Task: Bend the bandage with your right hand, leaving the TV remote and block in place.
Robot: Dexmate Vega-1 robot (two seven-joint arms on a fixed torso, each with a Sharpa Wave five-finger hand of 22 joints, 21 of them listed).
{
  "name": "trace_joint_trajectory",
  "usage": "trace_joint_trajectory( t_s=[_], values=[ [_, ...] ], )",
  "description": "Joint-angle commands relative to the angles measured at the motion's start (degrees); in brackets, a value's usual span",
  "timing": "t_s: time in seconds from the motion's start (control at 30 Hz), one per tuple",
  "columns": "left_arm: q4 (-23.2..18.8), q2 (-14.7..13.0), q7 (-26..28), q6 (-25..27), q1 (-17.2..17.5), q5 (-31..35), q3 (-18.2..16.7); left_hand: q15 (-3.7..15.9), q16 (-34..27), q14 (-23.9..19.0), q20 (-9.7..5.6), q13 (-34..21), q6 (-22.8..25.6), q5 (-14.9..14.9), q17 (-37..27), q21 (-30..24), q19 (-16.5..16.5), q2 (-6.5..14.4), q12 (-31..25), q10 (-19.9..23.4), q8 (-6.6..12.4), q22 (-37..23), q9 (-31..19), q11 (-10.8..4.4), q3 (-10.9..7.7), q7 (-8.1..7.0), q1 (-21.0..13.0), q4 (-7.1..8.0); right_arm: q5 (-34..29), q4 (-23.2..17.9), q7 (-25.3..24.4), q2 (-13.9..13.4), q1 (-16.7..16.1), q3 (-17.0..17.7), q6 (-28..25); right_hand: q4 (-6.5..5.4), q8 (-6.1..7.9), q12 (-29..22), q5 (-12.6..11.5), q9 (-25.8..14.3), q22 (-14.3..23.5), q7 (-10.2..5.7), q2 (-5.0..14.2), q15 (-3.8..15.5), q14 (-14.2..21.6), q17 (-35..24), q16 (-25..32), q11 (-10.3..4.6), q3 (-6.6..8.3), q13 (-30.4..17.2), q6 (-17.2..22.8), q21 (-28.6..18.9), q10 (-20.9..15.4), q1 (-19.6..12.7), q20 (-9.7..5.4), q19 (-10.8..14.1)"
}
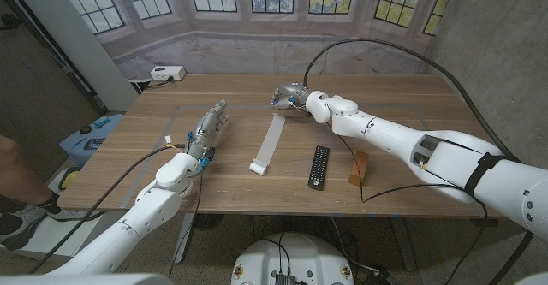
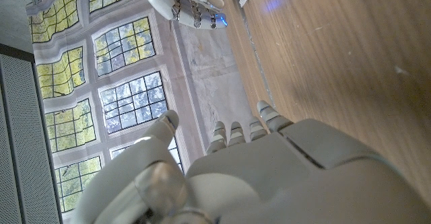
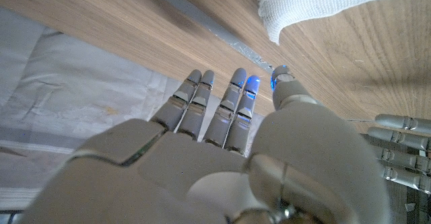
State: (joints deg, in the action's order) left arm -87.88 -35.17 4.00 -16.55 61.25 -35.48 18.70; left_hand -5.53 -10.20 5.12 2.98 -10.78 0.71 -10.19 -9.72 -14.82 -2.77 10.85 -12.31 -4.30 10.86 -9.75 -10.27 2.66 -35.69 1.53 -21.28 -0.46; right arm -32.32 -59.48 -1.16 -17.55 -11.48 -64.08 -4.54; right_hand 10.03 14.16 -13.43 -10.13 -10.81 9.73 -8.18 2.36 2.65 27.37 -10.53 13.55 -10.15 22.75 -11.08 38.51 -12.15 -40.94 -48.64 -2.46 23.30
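A long white bandage [image 1: 269, 143] lies straight on the wooden table [image 1: 411, 97], its near end wound into a small roll. My right hand [image 1: 289, 95] hovers just beyond its far end [image 3: 323, 2], fingers partly curled and holding nothing; the thumb tip is close to the cloth but apart from it. The black TV remote [image 1: 318, 167] lies right of the bandage, and the small wooden block [image 1: 359, 169] sits further right. My left hand [image 1: 208, 127] stays left of the bandage with fingers extended and nothing in it. The left wrist view also catches the right hand [image 2: 192, 2].
A white box [image 1: 167, 73] sits at the table's back left corner. A blue object [image 1: 90, 139] and a person's leg [image 1: 13, 174] are beside the left edge. Faint tape lines [image 1: 248, 107] cross the tabletop. A black cable [image 1: 402, 191] trails near the block.
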Motion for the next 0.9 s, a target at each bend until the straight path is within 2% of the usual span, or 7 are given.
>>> trace_joint_trajectory(
  t_s=[0.03,0.9],
  values=[
    [0.25,0.12,-0.22,-0.25,-0.08,0.04,0.14,-0.43,-0.26,-0.11,0.0,-0.31,-0.3,-0.01,-0.16,0.08,-0.44,-0.12,0.07,0.14,-0.27,-0.22,-0.08,-0.32,0.07,0.02,-0.68,0.06,-0.41,-0.12,-0.62,0.19,-0.57,-0.59,-0.95,-0.04,0.13,0.19,0.05,-0.06,0.29,-0.23,0.03,8.8,0.38,-0.22,0.28,0.21,-0.09,-0.21,0.64,0.07,-0.75,-0.84,-4.34,0.38],
    [-0.16,0.23,-0.11,-0.34,0.45,0.14,0.43,-0.5,-0.24,-0.09,0.03,-0.31,-0.34,-0.01,-0.16,0.53,-0.55,-0.13,0.14,0.1,-0.29,-0.23,-0.08,-0.33,0.2,-0.06,-0.79,0.14,-1.16,0.35,-2.5,0.7,-1.5,-1.36,-2.42,-0.23,0.01,0.32,0.1,-0.09,0.31,-0.92,-0.15,9.38,2.0,-0.38,0.65,-0.79,-0.79,-0.35,2.95,0.13,-3.01,-2.62,-4.26,1.05]
  ],
)
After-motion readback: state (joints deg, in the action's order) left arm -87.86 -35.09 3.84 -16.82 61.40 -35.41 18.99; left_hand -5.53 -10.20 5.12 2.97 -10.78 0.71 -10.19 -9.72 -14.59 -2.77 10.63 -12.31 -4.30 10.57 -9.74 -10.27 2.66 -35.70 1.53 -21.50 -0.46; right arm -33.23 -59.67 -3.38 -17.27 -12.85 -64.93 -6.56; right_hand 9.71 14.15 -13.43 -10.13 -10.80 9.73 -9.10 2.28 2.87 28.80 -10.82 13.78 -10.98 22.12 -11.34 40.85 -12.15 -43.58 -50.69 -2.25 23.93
